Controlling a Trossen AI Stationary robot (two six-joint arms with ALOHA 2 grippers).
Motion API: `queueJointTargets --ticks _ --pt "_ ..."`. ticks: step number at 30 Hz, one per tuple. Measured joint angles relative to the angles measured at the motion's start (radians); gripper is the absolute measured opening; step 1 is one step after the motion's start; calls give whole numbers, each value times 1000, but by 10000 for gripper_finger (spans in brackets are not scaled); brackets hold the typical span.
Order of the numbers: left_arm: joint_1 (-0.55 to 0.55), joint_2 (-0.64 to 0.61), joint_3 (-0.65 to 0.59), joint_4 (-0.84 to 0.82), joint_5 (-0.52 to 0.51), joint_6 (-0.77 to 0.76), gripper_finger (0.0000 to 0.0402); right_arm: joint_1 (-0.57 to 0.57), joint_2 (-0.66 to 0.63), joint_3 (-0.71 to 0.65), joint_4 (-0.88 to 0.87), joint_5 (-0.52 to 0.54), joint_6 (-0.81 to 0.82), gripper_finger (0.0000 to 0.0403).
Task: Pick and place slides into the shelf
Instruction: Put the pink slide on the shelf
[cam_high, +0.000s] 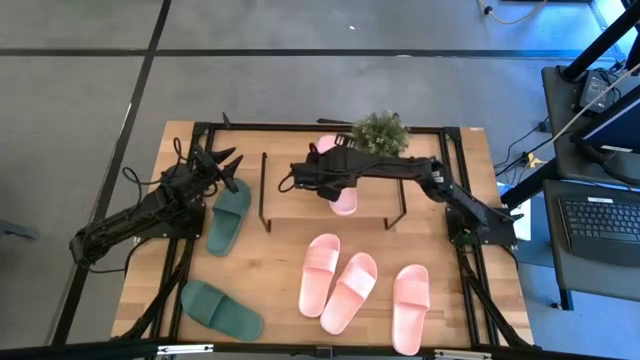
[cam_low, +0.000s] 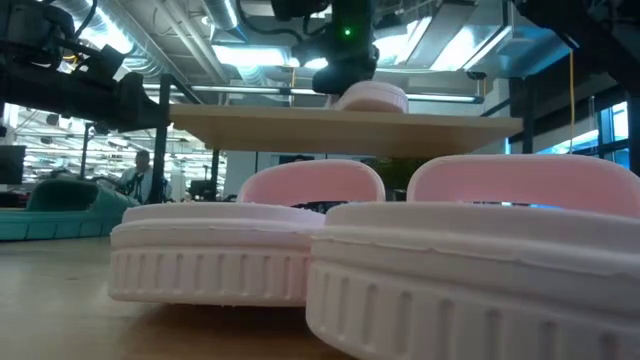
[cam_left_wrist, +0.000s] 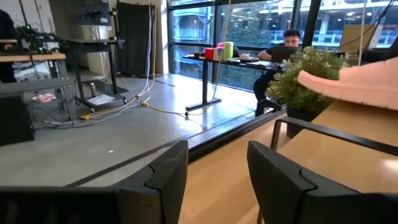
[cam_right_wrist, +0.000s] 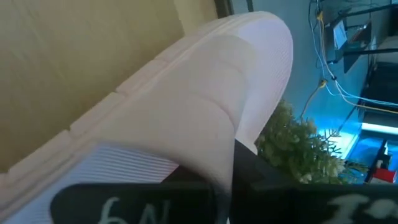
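right gripper sits over the shelf, its fingers closed on the strap of a light pink slide that lies on the shelf's wooden top board. from table height, that slide rests flat on the board with the dark gripper directly above it. the right wrist camera shows the pink strap filling the frame, with a finger pressed against it and the board beneath.

left gripper hangs off the shelf's left end, fingers partly open with nothing between them, well above the table by the far end of a dark green slide. its wrist camera shows both fingers apart, looking past the shelf edge toward a small potted plant.

a second green slide lies near the table's front left corner. three more pink slides lie on the table in front of the shelf: two touching side by side, and a third a little apart to their right. the plant stands at the shelf's far right corner.
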Motion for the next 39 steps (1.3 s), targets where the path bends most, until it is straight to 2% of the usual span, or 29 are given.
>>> queueJointTargets --ticks 21,26,39 --pt "0 0 0 0 0 0 159 -26 -19 0 4 -43 29 11" --pt "0 0 0 0 0 0 159 -26 -19 0 4 -45 33 28" --pt "0 0 0 0 0 1 159 -25 -19 -1 4 -48 32 41"
